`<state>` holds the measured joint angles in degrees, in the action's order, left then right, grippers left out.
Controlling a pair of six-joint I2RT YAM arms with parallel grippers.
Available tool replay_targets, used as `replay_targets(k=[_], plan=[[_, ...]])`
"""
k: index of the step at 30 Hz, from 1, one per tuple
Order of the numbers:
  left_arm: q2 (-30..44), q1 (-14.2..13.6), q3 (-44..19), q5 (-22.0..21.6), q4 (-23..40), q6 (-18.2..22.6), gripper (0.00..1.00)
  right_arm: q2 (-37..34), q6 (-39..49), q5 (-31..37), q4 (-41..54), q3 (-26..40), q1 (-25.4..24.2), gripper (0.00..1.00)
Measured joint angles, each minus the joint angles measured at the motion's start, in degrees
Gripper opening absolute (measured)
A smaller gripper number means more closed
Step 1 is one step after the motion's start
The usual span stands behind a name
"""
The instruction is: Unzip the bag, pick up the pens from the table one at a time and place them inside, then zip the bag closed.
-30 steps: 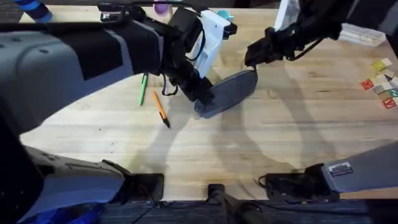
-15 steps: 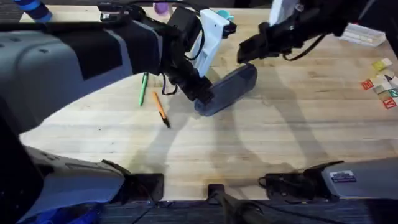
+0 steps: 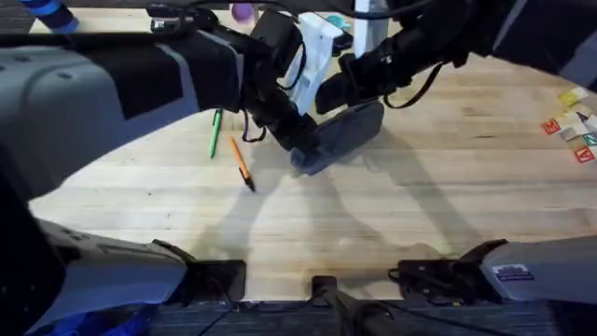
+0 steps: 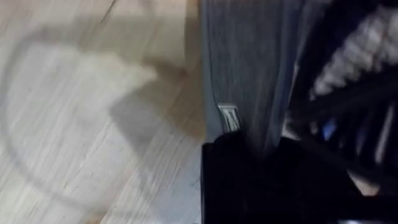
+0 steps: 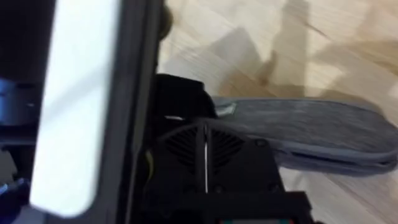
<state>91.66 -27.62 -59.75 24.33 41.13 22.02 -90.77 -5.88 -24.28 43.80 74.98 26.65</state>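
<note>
Left hand (image 3: 300, 142) clamped on bag's (image 3: 343, 133) end

Bag (image 3: 340, 136) lies mid-table (image 3: 392, 224), slanted, near end lower-left, far end upper-right. Left gripper (image 3: 297, 140) at bag's near-left end, touching it; bag end sits btwn its fingers (image 4: 230, 180) in left wrist view. Right gripper (image 3: 328, 96) just above bag's far half, close to left gripper. Two pens left of bag: one (image 3: 242, 163) nearer the bag, other (image 3: 215, 133) further left & slightly behind. Small blocks (image 3: 574, 126) at far right edge, well apart.
</note>
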Motion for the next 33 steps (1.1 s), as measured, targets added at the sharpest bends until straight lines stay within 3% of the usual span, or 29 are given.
replay_targets(k=[18,26,28,29,30,33], plan=[[0.0,0.4,0.0,0.1,-0.2,-1.0,0.043,0.7,-3.6,5.0,0.4,0.1,2.5,0.032],[0.0,0.1,0.0,-0.1,-0.2,-0.4,0.043,5.7,-4.5,9.5,7.5,0.1,2.9,0.038],[0.0,0.1,0.0,-0.1,-0.2,-0.3,0.043,7.7,-4.8,10.8,9.6,0.1,2.9,0.228],[0.0,0.1,0.0,-0.1,-0.2,-0.3,0.043,10.7,-4.9,12.2,13.2,0.1,2.9,0.646],[0.0,0.1,0.0,-0.1,-0.2,-0.3,0.043,15.1,-6.7,15.1,18.6,0.1,2.9,0.997],[0.0,0.1,0.0,-0.1,-0.2,-0.3,0.043,18.6,-9.9,17.8,19.9,0.1,2.9,0.997]])
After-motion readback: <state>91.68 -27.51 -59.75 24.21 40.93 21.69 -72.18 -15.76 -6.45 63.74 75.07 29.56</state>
